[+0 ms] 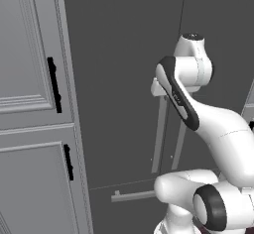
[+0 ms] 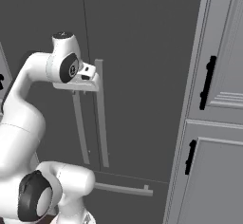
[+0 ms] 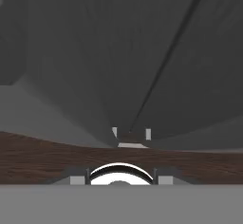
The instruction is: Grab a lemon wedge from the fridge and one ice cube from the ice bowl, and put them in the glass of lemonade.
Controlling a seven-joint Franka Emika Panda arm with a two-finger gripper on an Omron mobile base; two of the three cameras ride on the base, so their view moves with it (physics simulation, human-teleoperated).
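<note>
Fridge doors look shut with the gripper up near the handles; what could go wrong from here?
1. The gripper sits at the top of the long pale grey bar handles of the tall dark grey fridge. Whether it encloses one is unclear, so a pull might slip off.
2. The two handles stand close together; it could catch the wrong door.

No text, label, brand, number or sign can be read anywhere in these pictures. The fridge [image 1: 124,79] doors and the cabinets [image 1: 30,104] beside them are plain, unmarked surfaces. A small pale mark sits on the dark band of the robot arm [image 1: 177,98] in the left base view, but it is too small and blurred to make out.
</note>
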